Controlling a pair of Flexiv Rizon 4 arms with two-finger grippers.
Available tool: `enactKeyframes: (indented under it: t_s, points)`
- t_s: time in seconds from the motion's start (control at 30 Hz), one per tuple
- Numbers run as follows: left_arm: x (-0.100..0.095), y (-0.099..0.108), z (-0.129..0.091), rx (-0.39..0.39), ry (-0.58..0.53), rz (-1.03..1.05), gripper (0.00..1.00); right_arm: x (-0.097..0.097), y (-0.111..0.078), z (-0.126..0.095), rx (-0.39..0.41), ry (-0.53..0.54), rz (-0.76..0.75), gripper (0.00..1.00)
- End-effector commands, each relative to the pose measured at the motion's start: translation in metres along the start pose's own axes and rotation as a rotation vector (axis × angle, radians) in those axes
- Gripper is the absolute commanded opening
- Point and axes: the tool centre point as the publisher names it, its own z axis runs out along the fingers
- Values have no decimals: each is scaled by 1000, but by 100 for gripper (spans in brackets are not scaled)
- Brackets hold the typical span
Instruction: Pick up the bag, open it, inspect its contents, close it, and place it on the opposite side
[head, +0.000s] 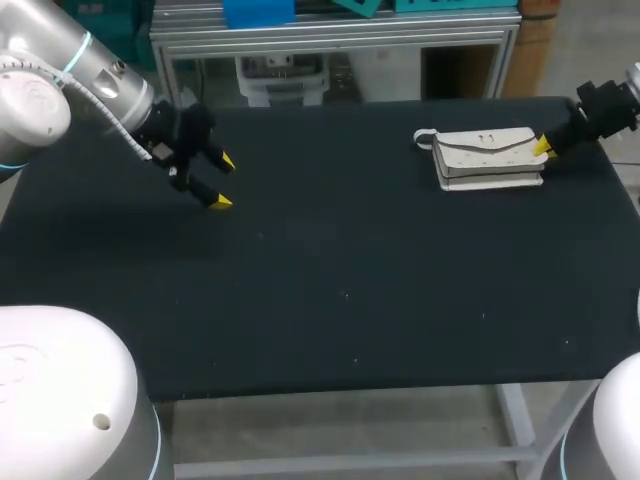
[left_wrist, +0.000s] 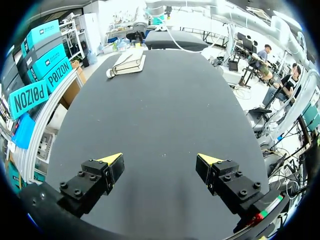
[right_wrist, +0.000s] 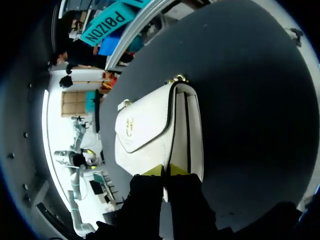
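Note:
A white bag (head: 490, 155) with a flap and a small gold clasp lies flat at the far right of the black table (head: 350, 280). My right gripper (head: 543, 148) is at the bag's right end. In the right wrist view its yellow tips (right_wrist: 170, 170) are pressed together on the near edge of the bag (right_wrist: 150, 130), where the flap meets the body. My left gripper (head: 224, 182) hovers over the table's far left with its fingers wide apart and nothing between them (left_wrist: 160, 160). From there the bag (left_wrist: 129, 61) shows far ahead.
A small white strap loop (head: 425, 137) sticks out from the bag's left end. The bag lies close to the table's back and right edges. Bare black tabletop stretches between the two grippers and toward the front edge.

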Motion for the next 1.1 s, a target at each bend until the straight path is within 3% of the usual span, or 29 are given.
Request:
enactKeyframes:
  t_s: [0.03, 0.1, 0.6, 0.87, 1.1]
  points:
    - [0, 1, 1, 3, -1, 1, 100, 16, -13, 20, -2, 6, 14, 0]
    - [0, 1, 1, 3, -1, 1, 100, 28, -27, 32, -5, 4, 16, 0]
    - [0, 1, 1, 3, -1, 1, 100, 28, -27, 32, -5, 4, 16, 0]
    - [0, 1, 1, 3, -1, 1, 100, 66, -56, 73, 25, -3, -19, 0]
    - [0, 1, 1, 3, -1, 1, 100, 104, -95, 114, 18, -7, -62, 0]
